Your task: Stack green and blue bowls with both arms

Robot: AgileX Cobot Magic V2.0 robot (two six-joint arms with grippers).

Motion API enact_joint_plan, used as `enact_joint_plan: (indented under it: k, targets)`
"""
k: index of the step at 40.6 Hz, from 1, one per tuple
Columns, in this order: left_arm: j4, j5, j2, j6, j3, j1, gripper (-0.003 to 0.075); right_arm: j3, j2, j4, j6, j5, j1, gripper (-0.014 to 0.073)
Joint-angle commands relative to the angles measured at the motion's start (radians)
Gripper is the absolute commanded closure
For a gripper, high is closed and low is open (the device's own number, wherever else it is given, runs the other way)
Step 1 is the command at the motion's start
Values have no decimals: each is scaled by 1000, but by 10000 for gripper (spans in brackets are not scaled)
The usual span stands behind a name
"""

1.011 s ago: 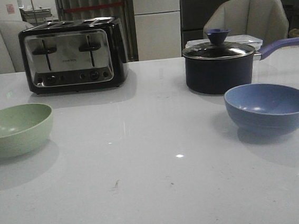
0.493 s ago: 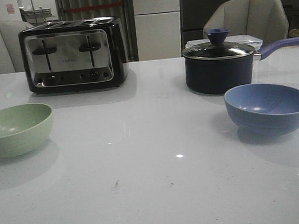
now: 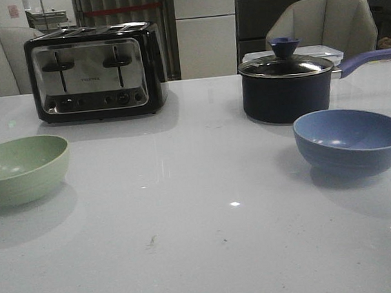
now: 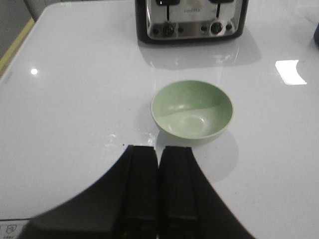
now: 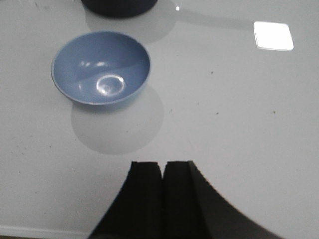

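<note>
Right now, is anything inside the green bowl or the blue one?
Both look empty: the green bowl and the blue bowl show bare interiors with only light glints. What lies under each bowl is hidden.

Dim front view; overhead glare patches on glossy table (image 3: 199, 187)

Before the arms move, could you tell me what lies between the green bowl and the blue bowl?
Only bare table lies between the green bowl and blue bowl in the front view.
</note>
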Motion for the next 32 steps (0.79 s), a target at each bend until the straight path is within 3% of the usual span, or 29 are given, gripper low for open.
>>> enact_joint_plan:
  k: [1, 8, 11, 14, 16, 18, 32]
  targets:
    - [-10, -52, 33, -10, -35, -7, 627, -31, 52, -6, -3, -44, -4, 535]
    - [-10, -52, 54, -10, -35, -7, 616, -31, 123, -6, -3, -34, -4, 487]
    - [-10, -52, 54, -10, -35, -7, 547, -32, 148, -6, -3, -34, -4, 341]
    - [-10, -54, 54, -10, -35, -7, 423, -35, 171, -6, -3, -44, -4, 176]
    - [-10, -56, 54, -10, -35, -7, 328, -43, 192, -6, -3, -46, -4, 87]
    - [-10, -58, 54, -10, -35, -7, 281, -56, 212, -5, -3, -43, -4, 30]
    - [-10, -58, 54, -10, -35, -7, 264, -276, 492, 30, -3, -37, -4, 12]
